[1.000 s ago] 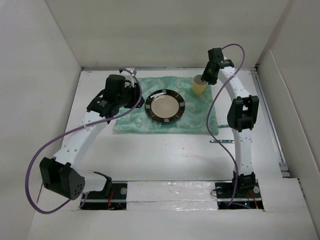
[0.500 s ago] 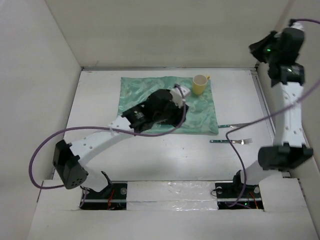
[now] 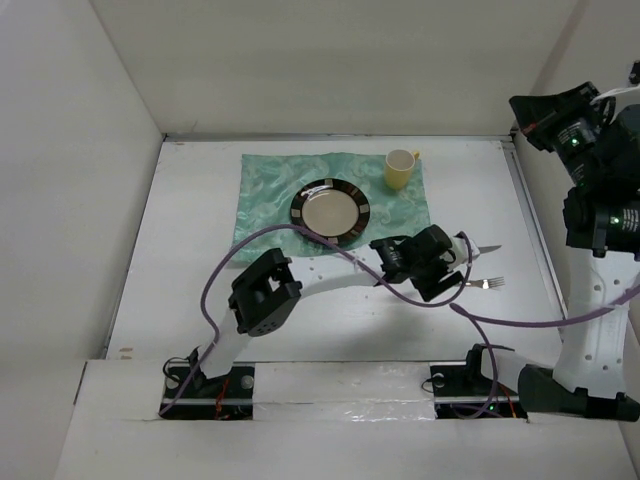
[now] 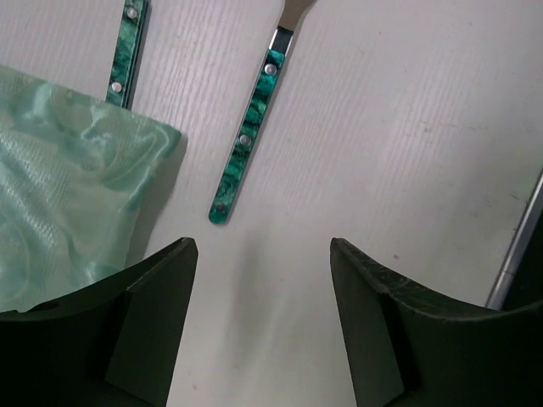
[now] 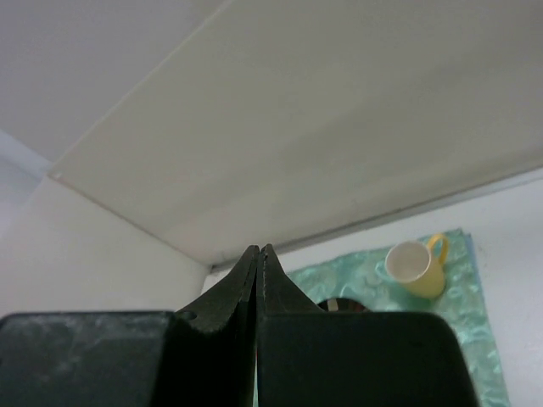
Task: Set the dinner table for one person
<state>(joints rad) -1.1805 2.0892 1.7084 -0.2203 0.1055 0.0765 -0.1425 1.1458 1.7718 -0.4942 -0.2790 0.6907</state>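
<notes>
My left gripper (image 3: 458, 270) reaches across the white dinner table (image 3: 190, 250) to the right of the cloth. It is open with nothing between its fingers (image 4: 263, 246). Just ahead of it lies a green-handled fork (image 4: 250, 136) (image 3: 488, 283), tines showing past the gripper. A second green handle, the knife (image 4: 127, 51), lies beside the cloth corner, its blade (image 3: 487, 247) pointing right. A brown-rimmed plate (image 3: 331, 211) and a yellow cup (image 3: 400, 169) sit on the sea-green cloth (image 3: 270, 190). My right gripper (image 5: 259, 251) is shut and empty, raised high at the right (image 3: 525, 108).
White walls enclose the table on the left, back and right. A metal strip (image 4: 517, 246) runs along the table's right edge. The left arm's purple cable (image 3: 300, 240) loops over the cloth's near edge. The cup (image 5: 416, 264) shows far below the right gripper.
The left arm has swung from over the plate to the right, down by the fork, and its jaws have opened wider. The plate is uncovered again. The right arm has risen from low over the table.
</notes>
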